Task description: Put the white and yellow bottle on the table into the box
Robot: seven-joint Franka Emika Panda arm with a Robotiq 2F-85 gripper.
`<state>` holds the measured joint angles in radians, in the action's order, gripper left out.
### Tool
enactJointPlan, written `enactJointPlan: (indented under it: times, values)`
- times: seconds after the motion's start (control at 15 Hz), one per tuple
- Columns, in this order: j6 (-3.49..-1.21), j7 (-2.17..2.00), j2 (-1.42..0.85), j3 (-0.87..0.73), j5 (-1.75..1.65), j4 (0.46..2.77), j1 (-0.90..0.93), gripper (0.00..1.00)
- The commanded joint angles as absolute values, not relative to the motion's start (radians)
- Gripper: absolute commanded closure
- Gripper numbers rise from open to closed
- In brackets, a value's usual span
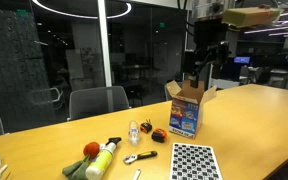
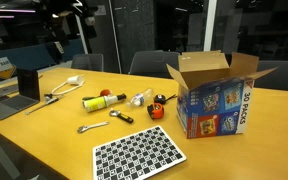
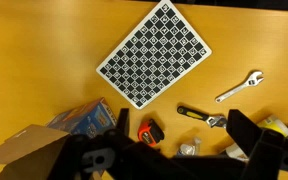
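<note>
The white and yellow bottle (image 1: 102, 160) lies on its side on the light-wood table (image 1: 254, 120), next to a red-orange ball (image 1: 89, 151). It also shows in an exterior view (image 2: 96, 101), and a pale edge of it shows at the right of the wrist view (image 3: 275, 127). The cardboard box (image 1: 187, 110) stands upright with its flaps open; it shows in both exterior views (image 2: 214, 95) and in the wrist view (image 3: 44, 148). My gripper (image 1: 198, 76) hangs high over the table, to the side of the box. In the wrist view its fingers (image 3: 181, 118) are wide apart and empty.
Between bottle and box lie a small clear bottle (image 1: 135, 130), an orange tape measure (image 3: 149, 131), a black-handled tool (image 3: 199, 115) and a wrench (image 3: 239, 87). A checkered board (image 1: 192, 162) lies near the front edge. A laptop (image 2: 19, 88) stands at the far end.
</note>
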<state>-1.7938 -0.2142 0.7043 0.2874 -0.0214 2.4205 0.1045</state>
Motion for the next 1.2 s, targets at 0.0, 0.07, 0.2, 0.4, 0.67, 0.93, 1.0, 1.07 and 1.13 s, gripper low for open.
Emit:
enactJointPlan:
  times: [0.0,0.07,0.2,0.4,0.67,0.93,1.0,1.07,1.13]
  values:
    - [-1.791,-0.223,0.701,0.276,-0.030,2.411,0.120,0.00]
    - [-1.791,-0.223,0.703,0.276,-0.030,2.406,0.120,0.00]
    - [-1.791,-0.223,0.707,0.276,-0.030,2.403,0.120,0.00]
    - [-1.791,-0.223,0.707,0.276,-0.030,2.403,0.120,0.00]
    - [-1.811,-0.280,0.681,0.269,0.013,2.398,0.107,0.00]
    - [-1.868,-0.458,0.549,0.290,0.120,2.338,0.083,0.00]
    - [-1.897,-0.494,0.506,0.294,0.151,2.320,0.083,0.00]
    - [-1.929,-0.529,0.461,0.299,0.183,2.299,0.085,0.00]
    - [-1.971,-0.569,0.403,0.309,0.213,2.274,0.088,0.00]
